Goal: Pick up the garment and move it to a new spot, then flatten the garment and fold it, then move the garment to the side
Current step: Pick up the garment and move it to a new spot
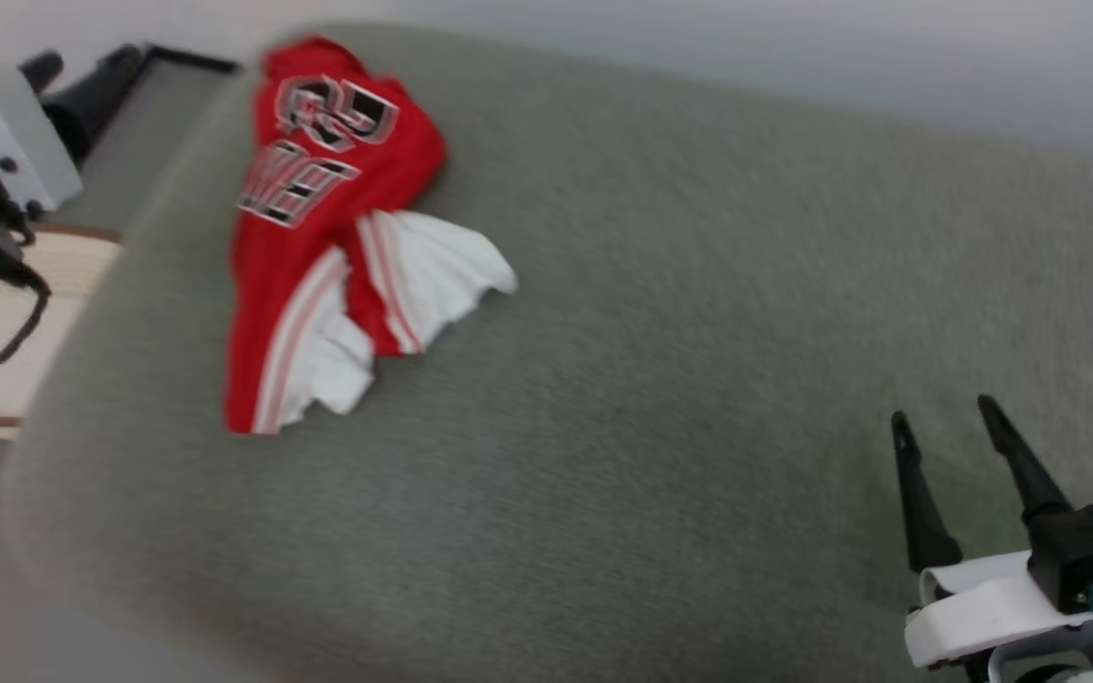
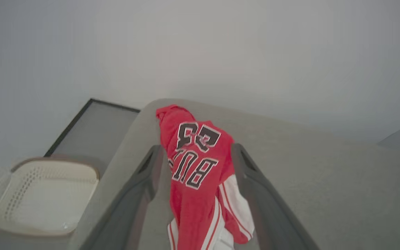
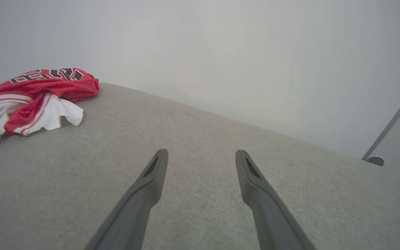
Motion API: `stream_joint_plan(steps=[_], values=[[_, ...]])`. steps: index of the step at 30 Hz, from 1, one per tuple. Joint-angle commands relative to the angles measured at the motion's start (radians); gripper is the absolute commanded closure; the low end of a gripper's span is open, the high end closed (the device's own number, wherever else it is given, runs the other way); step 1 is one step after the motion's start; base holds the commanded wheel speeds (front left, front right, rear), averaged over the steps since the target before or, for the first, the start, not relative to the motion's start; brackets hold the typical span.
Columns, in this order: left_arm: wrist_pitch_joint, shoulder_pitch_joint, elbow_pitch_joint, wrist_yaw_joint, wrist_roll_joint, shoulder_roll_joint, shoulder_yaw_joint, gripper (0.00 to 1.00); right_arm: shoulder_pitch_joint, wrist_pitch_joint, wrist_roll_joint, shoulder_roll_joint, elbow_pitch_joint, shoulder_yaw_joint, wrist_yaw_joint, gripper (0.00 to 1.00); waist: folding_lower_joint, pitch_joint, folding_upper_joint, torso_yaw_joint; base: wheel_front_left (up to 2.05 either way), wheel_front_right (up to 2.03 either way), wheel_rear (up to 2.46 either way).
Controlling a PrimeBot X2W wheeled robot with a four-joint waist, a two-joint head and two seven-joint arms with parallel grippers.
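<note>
Head view: the garment (image 1: 319,237) lies in a crumpled heap on the grey cushion (image 1: 651,332), far ahead of the right gripper (image 1: 942,411) and off to its left. That gripper is spread and holds nothing. Left wrist view: the left gripper (image 2: 196,148) is spread wide too, with the garment showing between its fingers (image 2: 141,184), likely lined up for a grab; touching or not, I cannot tell. Right wrist view: the right gripper points low over bare cushion, likely so it is out of the way
</note>
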Motion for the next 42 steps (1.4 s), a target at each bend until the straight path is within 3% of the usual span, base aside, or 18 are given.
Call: stream_joint_plan(steps=[1,7,15,24,25,26,33,37,42], values=[[0.055,-0.023,0.031,-0.001,0.006,0.015,-0.032,0.0,-0.02,0.007,0.001,-0.004,-0.016,-0.002,0.0,0.0,-0.0001,0.223,0.0,-0.187,0.0,0.0,0.0],[0.233,-0.099,0.204,0.003,-0.015,0.036,-0.08,0.0,-0.035,0.018,0.007,-0.01,-0.067,-0.002,0.0,0.0,-0.0001,0.291,0.0,-0.232,0.0,0.0,0.0],[0.328,-0.143,0.395,0.022,-0.024,0.017,-0.106,0.0,-0.033,0.039,0.01,-0.014,-0.116,-0.013,0.0,0.0,-0.0001,0.342,0.0,-0.249,0.0,0.0,0.0],[0.296,-0.12,0.561,0.037,-0.021,-0.067,-0.135,0.0,-0.046,0.068,0.006,-0.022,-0.16,-0.011,0.0,0.0,-0.0001,0.372,0.0,-0.233,0.0,0.0,0.0],[0.29,-0.119,0.567,0.031,-0.022,-0.08,-0.137,0.64,-0.045,0.068,0.005,-0.022,-0.161,-0.012,0.0,0.0,-0.0001,0.37,0.0,-0.229,0.0,0.0,0.0],[0.275,-0.123,0.57,0.029,-0.026,-0.086,-0.134,1.0,-0.045,0.068,0.005,-0.021,-0.159,-0.012,0.0,0.0,-0.0001,0.366,0.0,-0.225,0.0,0.0,0.0],[0.197,-0.206,0.526,0.009,-0.004,-0.06,-0.147,1.0,-0.037,0.05,0.017,-0.013,-0.115,-0.003,0.0,0.0,-0.0001,0.277,0.0,-0.197,0.0,0.0,0.0],[0.154,-0.274,0.485,0.01,0.039,-0.016,-0.171,1.0,-0.035,0.032,0.03,-0.007,-0.07,0.01,0.0,0.0,-0.0001,0.198,0.0,-0.183,0.0,0.0,0.0],[0.127,-0.322,0.446,0.013,0.089,-0.015,-0.216,1.0,-0.03,0.014,0.048,0.0,-0.024,0.023,0.0,0.0,-0.0001,0.117,0.0,-0.174,0.0,0.0,0.0]])
